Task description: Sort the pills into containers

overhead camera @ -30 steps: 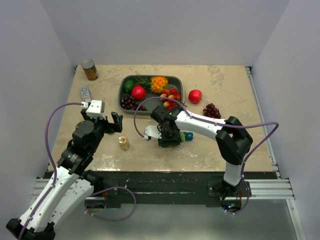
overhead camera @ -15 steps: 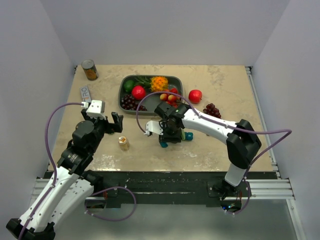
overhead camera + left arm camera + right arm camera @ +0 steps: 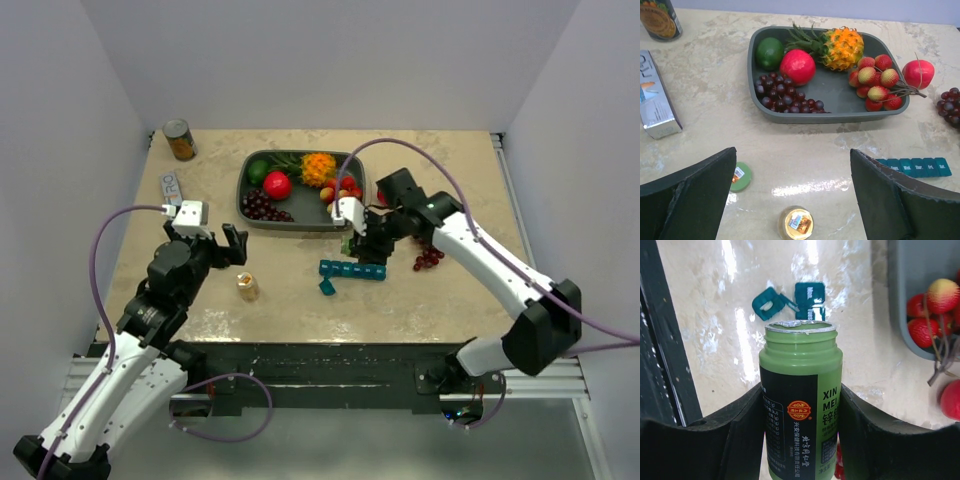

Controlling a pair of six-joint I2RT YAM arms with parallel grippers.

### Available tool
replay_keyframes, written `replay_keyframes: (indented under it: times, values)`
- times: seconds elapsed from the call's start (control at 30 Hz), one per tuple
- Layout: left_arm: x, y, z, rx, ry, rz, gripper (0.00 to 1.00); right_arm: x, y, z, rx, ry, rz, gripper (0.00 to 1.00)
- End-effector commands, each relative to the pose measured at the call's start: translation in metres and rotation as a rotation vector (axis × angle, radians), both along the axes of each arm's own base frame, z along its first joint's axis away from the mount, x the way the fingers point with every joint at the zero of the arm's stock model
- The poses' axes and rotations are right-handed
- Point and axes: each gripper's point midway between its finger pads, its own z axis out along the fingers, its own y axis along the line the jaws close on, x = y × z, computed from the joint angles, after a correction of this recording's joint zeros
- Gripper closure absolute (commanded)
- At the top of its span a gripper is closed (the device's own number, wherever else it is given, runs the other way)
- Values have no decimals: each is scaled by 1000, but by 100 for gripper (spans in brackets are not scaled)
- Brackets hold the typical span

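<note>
top external view: the right gripper (image 3: 362, 243) hangs over the middle of the table (image 3: 400, 300), just behind the teal strip of containers (image 3: 352, 270). the strip lies flat in front of the grey fruit tray (image 3: 242, 195), apart from it. a loose teal cell (image 3: 327, 287) lies at the strip's left end on the near side. whether it touches the strip i cannot tell.

the right wrist view shows this gripper's fingers pressed against both sides of a green bottle (image 3: 800, 370). the bottle has no cap, and a ring of foil runs round its mouth. the loose cell, its lid flipped open, and the end of the strip show beyond the mouth.

the left gripper (image 3: 228, 250) hangs over the left part of the table with its jaws spread wide and nothing between them. in the left wrist view a green cap (image 3: 740, 177) and a small gold-lidded jar (image 3: 796, 223) lie on the table below it, near each other and well to the left of the strip.
</note>
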Motion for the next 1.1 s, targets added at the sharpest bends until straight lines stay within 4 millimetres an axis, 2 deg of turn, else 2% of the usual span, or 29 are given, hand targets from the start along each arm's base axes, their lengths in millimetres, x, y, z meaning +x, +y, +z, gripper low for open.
replay_keyframes:
  times: [0.0, 0.03, 0.07, 0.1, 0.13, 0.17, 0.2, 0.23, 0.37, 0.4, 0.63, 0.83, 0.9, 0.97, 1.07]
  values:
    - [4, 4, -23, -53, 98, 54, 0, -11, 13, 35, 287, 13, 42, 100]
    - [4, 4, -30, -65, 131, 59, 0, -5, 8, 45, 331, -20, 30, 100]
    - [4, 12, -39, -64, 169, 87, 0, -12, 11, 45, 378, 5, 53, 100]
    - [4, 10, -49, -73, 214, 68, 0, -13, 9, 48, 411, 11, 48, 100]
    - [4, 13, -56, -77, 249, 75, 0, -6, 7, 55, 455, -19, 42, 100]
    - [6, 22, -58, -87, 266, 105, 0, -12, 5, 55, 489, -13, 46, 100]
    - [8, 22, -66, -88, 305, 104, 0, -16, 6, 59, 534, 6, 52, 100]
    - [7, 27, -72, -78, 338, 120, 0, -10, 2, 63, 558, -21, 38, 100]
    - [15, 28, -88, -64, 458, 150, 0, -16, -7, 69, 596, -28, 14, 100]
    - [18, 30, -101, -45, 518, 174, 1, -19, -7, 74, 614, -40, 21, 100]
    - [23, 47, -140, 36, 728, 303, 2, -24, -10, 80, 638, -52, 27, 100]
    - [34, 61, -166, 120, 792, 363, 4, -25, -11, 80, 638, -59, 26, 100]
    - [38, 61, -176, 130, 820, 367, 6, -25, -11, 79, 635, -59, 25, 100]
    - [46, 61, -179, 131, 823, 362, 15, -26, -11, 77, 635, -56, 24, 100]
    - [53, 59, -192, 141, 854, 353, 18, -24, -12, 77, 634, -56, 19, 100]
